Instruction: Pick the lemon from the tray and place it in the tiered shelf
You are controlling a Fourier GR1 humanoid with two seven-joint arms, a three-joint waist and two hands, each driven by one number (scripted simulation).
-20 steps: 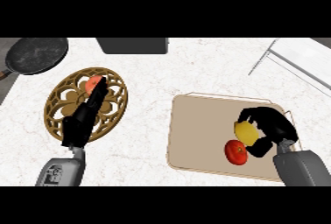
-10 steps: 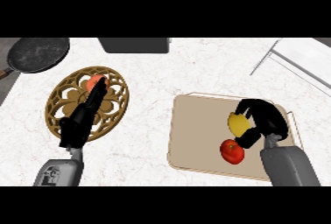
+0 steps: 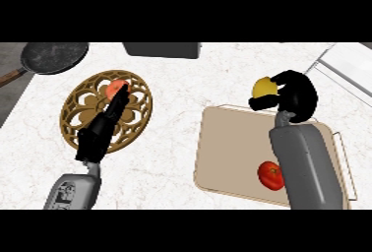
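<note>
Right hand [image 3: 294, 93] curled around round yellow lemon [image 3: 263, 86], partly hiding it; beige tray [image 3: 225, 147] lies below the hand.

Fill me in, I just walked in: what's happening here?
The right robot hand is curled round the lemon, held above the counter just past the tray. A tomato remains on the tray. The left robot hand is closed over a trivet. The shelf shows at the right edge.
</note>
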